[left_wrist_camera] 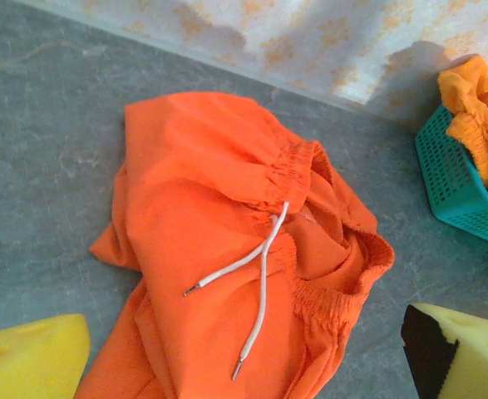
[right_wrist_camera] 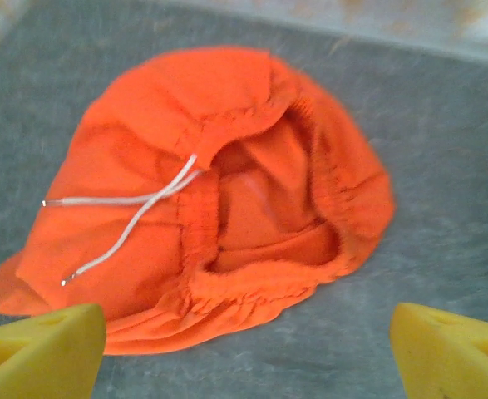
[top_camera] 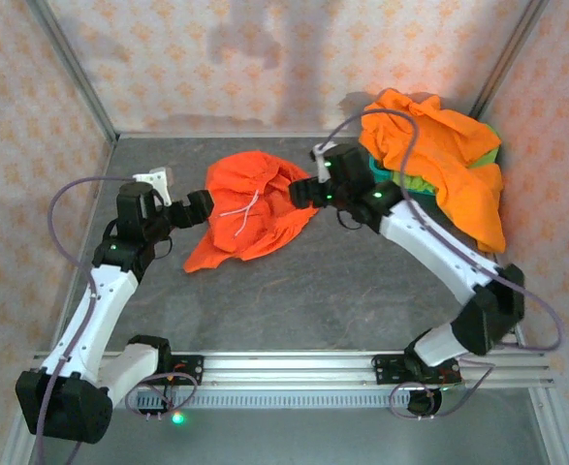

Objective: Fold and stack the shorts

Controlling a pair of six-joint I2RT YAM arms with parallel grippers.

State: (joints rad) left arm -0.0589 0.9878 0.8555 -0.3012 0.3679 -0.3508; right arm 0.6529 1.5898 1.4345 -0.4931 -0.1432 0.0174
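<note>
The orange shorts I'm working lie loose and crumpled on the grey tabletop, a little toward 11 o'clock from its middle in the top view, unfolded, with the gathered elastic waist gaping open. The pale drawstring lies across the cloth; from my left wrist camera its two ends trail toward 7 o'clock, and from the right wrist camera toward 8 o'clock. My left tool sits at 9 o'clock of the shorts, just beside their edge, and its yellow fingers stand wide apart with nothing between them, the cloth lying below. My right tool sits at about 2 o'clock of the shorts, over their far edge, and its yellow fingers are likewise spread wide and hold nothing; I cannot tell whether either tool touches the fabric. Out at 2 o'clock on the tabletop, in the far right corner, a heap of shorts spills over a teal mesh basket, mostly bright orange, with a lime-green pair showing underneath. Patterned walls close in the space on three sides.
</note>
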